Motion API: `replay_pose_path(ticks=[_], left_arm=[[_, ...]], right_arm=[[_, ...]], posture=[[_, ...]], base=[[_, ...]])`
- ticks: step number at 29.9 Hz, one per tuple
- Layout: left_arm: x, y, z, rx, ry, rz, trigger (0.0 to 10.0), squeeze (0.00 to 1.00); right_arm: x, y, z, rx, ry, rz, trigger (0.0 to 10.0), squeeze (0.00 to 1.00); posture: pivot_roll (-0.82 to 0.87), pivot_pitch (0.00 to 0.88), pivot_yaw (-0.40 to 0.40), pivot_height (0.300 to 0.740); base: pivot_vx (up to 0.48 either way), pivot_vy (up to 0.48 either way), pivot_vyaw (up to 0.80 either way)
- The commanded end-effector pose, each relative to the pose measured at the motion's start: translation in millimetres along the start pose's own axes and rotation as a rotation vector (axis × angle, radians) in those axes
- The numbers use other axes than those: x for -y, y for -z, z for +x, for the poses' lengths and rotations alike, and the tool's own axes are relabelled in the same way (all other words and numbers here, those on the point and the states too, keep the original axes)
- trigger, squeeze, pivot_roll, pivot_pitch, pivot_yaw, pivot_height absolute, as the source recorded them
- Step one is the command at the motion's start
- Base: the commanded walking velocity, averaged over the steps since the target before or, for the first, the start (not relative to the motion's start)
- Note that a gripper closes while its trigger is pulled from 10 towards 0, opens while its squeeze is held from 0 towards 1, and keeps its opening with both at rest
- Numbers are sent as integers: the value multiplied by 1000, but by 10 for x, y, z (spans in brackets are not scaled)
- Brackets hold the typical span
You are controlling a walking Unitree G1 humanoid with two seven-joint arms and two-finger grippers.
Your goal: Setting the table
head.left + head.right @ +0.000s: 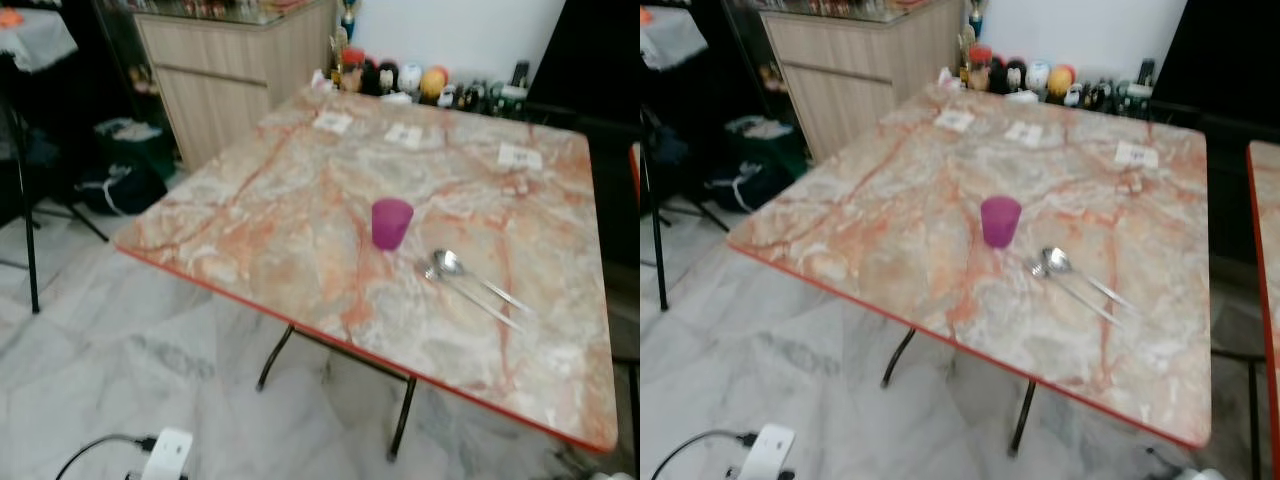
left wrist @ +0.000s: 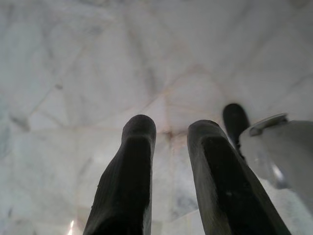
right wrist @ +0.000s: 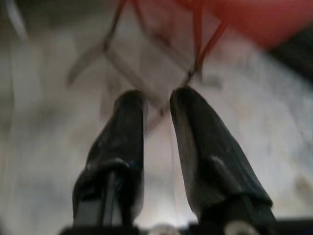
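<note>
A marble-patterned table [image 1: 300, 230] with a red rim stands ahead of me. A purple cup [image 1: 391, 222] stands upright near its middle. Just to the right of the cup lie a metal spoon and fork [image 1: 470, 280], side by side. Three small white cards [image 1: 404, 134] lie toward the far side. My left gripper [image 2: 171, 126] hangs over the pale marble floor, its fingers a little apart with nothing between them. My right gripper [image 3: 157, 98] also hangs low, open and empty, near the table's thin legs [image 3: 195, 58].
Small toy figures [image 1: 410, 80] line the table's far edge. A wooden cabinet [image 1: 230, 70] stands at the back left, with dark bags [image 1: 120, 185] and a stand's black legs [image 1: 25, 220] beside it. A white part of my left arm shows above the floor. Another table's edge [image 1: 1255, 200] is at right.
</note>
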State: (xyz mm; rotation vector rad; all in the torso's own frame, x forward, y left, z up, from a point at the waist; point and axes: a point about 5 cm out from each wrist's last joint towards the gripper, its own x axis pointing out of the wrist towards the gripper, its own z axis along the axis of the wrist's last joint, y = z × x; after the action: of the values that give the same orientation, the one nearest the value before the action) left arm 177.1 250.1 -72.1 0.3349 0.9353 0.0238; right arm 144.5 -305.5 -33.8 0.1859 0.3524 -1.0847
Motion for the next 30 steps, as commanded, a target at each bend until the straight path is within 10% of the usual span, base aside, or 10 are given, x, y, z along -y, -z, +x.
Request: replay_pose_path(ticks=[1, 18, 30], left_arm=[[65, 26, -3, -5, 15, 8, 10000, 0], [145, 18, -2, 7, 29, 49, 10000, 0], [133, -23, 2, 31, 30, 60, 10000, 0]], right_arm=[[-57, 205, -123, -94, -19, -5, 10000, 0], [-322, 82, -453, -92, -280, -53, 10000, 0], [98, -347, -836, 71, -219, -121, 10000, 0]], posture=[[11, 3, -29, 740], [17, 0, -41, 740], [15, 1, -61, 740]], base=[[0, 0, 0], [0, 0, 0], [0, 0, 0]])
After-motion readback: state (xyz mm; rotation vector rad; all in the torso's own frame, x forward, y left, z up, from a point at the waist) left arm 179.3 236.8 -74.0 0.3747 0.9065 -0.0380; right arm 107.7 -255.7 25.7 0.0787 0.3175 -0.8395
